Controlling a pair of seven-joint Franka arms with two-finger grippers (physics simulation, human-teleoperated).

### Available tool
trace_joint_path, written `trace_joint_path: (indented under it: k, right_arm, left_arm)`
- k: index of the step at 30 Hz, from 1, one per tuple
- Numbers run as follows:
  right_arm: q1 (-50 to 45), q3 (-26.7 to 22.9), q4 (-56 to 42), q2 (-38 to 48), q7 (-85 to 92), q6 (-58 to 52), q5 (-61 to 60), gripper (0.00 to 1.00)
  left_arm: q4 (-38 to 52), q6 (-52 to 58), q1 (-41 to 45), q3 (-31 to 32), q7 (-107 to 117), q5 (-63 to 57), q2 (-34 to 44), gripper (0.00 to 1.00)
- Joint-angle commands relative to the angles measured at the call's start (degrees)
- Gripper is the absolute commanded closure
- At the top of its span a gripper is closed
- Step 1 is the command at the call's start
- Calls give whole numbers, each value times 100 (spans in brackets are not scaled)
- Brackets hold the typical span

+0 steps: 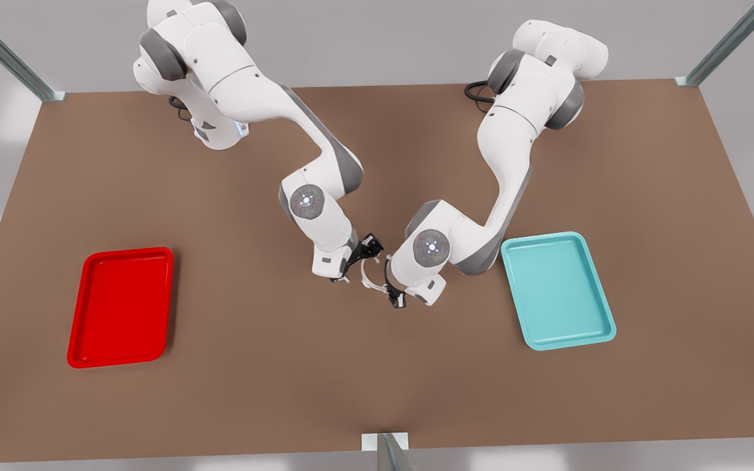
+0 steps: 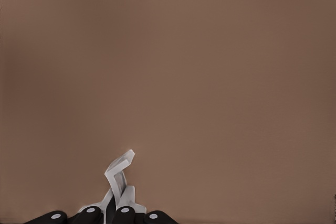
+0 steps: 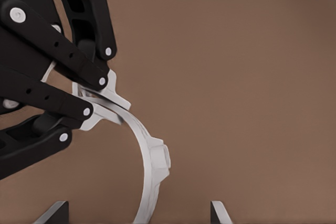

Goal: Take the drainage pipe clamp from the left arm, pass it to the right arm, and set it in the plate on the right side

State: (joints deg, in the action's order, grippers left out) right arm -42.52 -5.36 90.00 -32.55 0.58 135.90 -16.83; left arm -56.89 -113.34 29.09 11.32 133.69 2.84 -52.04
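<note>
Above the middle of the brown bench (image 1: 377,392), with the glossy red rectangular tray (image 1: 122,304) out at 8 o'clock, the left gripper (image 1: 395,297) is clamped on one tabbed end of the thin white half-ring pipe clamp (image 3: 152,166). The right gripper (image 1: 359,256) has its fingers apart astride the free arc. The clamp looks light, stiff and slick, so the arc's thicker mid-boss seems the best place to grip.
</note>
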Motion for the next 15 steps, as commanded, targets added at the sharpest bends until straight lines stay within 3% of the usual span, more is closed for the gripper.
trace_joint_path:
  k: [1, 10, 11, 13, 14, 15]
  right_arm:
    - [-2, 0, 53, -32, -260, 147, -14, 0]
    - [-29, 0, 53, -305, -260, 217, 13, 0]
    - [-37, 0, 53, -331, -260, 244, 22, 4]
    - [-37, 0, 44, -357, -242, 253, 66, 34]
    - [-37, 0, 44, -357, -93, 253, 57, 55]
    - [-37, 0, 44, -357, -58, 244, 57, 64]
  left_arm:
    - [3, -39, 0, 2, 1300, -12, 10, 79]
    - [47, -118, 53, -7, 1317, -12, 1, 79]
    - [47, -118, 53, -7, 1317, -12, 1, 79]
    - [47, -109, 53, -7, 1317, -12, 1, 79]
    - [47, -109, 53, -7, 1317, -12, 1, 79]
    - [56, -109, 53, -7, 1317, -12, 1, 79]
